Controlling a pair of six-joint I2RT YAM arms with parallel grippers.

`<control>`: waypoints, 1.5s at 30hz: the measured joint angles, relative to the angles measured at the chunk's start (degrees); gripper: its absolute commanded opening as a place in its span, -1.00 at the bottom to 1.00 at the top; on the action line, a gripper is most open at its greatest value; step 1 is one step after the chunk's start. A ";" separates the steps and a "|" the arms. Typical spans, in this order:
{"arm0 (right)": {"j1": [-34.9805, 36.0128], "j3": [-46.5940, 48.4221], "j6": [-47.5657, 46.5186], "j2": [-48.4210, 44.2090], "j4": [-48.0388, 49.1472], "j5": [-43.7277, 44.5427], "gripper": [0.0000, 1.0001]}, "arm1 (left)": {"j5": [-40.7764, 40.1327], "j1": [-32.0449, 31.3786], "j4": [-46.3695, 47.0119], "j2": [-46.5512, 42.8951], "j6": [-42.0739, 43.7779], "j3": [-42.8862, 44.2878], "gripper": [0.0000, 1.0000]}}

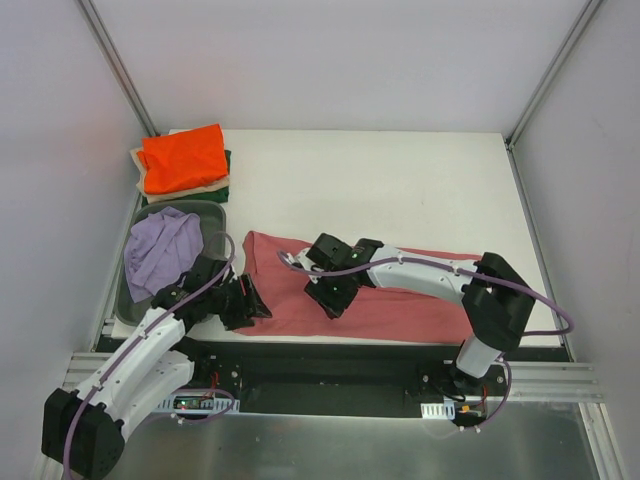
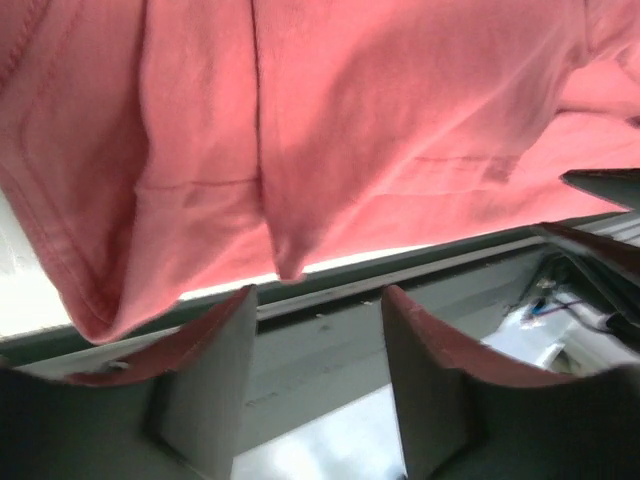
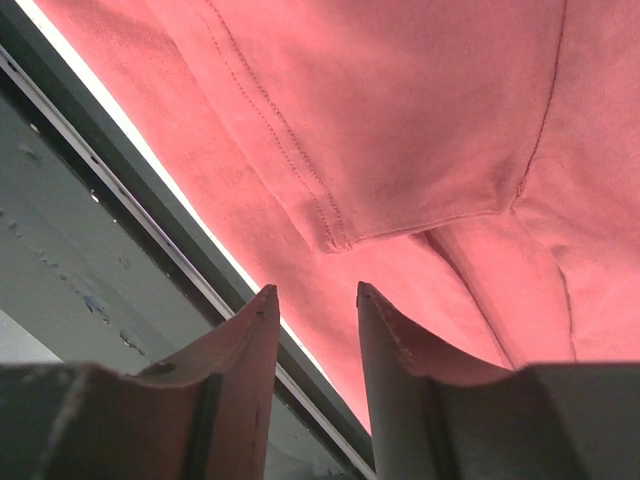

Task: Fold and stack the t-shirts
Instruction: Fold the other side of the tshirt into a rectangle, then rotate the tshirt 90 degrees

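Rose-red shirt (image 1: 395, 315): lay spread along the near edge of the desk (image 1: 400, 180), long side running left to right; near hem close to the desk lip in both wrist views.
Left pincer (image 1: 244, 302): sat at the shirt's left near corner; jaws apart with nothing between them (image 2: 318, 300); cloth just beyond the tips.
Right pincer (image 1: 335, 300): sat over the middle of the near hem; jaws apart and bare (image 3: 315, 292); a stitched edge just ahead of the tips.
Other shirts: lavender one (image 1: 160, 250) crumpled in the grey bin (image 1: 215, 215) at left; orange one (image 1: 182, 157) folded on top of a beige one (image 1: 150, 187) and a dark green one (image 1: 226, 170) at the far left corner.
Stage (judged): fold in progress, not yet stacked; neither pincer holding cloth.
Risk, missed layer: judged likely if jaws closed on the top ply only; would leave the lower ply behind and skew the fold.
Risk, edge slip: judged possible with the hem so near the lip; a drag towards the arms could pull cloth off the desk onto the rail.
Risk, uneven lift: pincers stood at unequal spacing along the hem; lifting from there could twist the cloth and crease it.
Risk, bin snag: left arm lay just beside the bin; a wide swing could knock it or catch the lavender shirt.
Check wanted: both plies between the jaws before any lift.
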 measured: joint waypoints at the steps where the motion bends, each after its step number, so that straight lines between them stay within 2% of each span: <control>1: 0.00 -0.13 0.17 -0.11 0.04 0.00 0.06 | -0.02 0.02 -0.39 -0.33 0.04 0.00 0.77; 2: 0.00 -0.46 0.50 -0.39 0.00 0.09 0.21 | 0.00 0.00 -0.70 -0.79 0.04 0.02 0.98; 3: 0.00 -0.70 1.07 -0.74 -0.02 0.28 0.50 | 0.13 0.00 -0.96 -1.22 -0.35 0.13 0.98; 4: -0.02 -1.03 1.66 -1.38 -0.02 0.55 0.94 | 0.17 0.00 -1.46 -1.84 -0.52 0.42 0.98; 11: -1.95 -3.13 7.04 -11.45 0.15 10.67 0.92 | 0.55 -0.04 -1.92 -4.68 0.09 8.09 0.98; 16: -11.80 -6.54 14.51 -17.79 2.23 15.04 0.92 | 1.07 -1.20 4.52 -0.85 0.15 11.50 0.98; 19: -21.42 -11.82 19.76 -20.52 4.26 14.14 0.92 | 1.44 -2.75 10.36 7.21 0.13 12.04 0.98; 23: -32.68 -17.97 23.28 -20.70 6.71 10.58 0.92 | 1.60 -4.68 16.15 23.12 0.44 14.78 0.98; 30: -41.42 -18.53 23.89 -11.54 9.40 6.23 0.92 | -2.64 -4.72 19.26 43.34 1.16 20.31 0.98; 34: -48.74 -17.66 24.63 -8.33 10.49 2.78 0.92 | -2.84 -3.34 19.34 47.84 1.01 24.30 0.98; 40: -55.01 -17.62 24.85 -8.09 10.75 -1.14 0.92 | -1.36 -1.66 18.67 53.96 0.98 30.53 0.98; 45: -58.38 -16.94 24.83 -7.06 10.60 -5.53 0.92 | -1.03 -0.87 15.50 64.17 2.32 44.02 0.98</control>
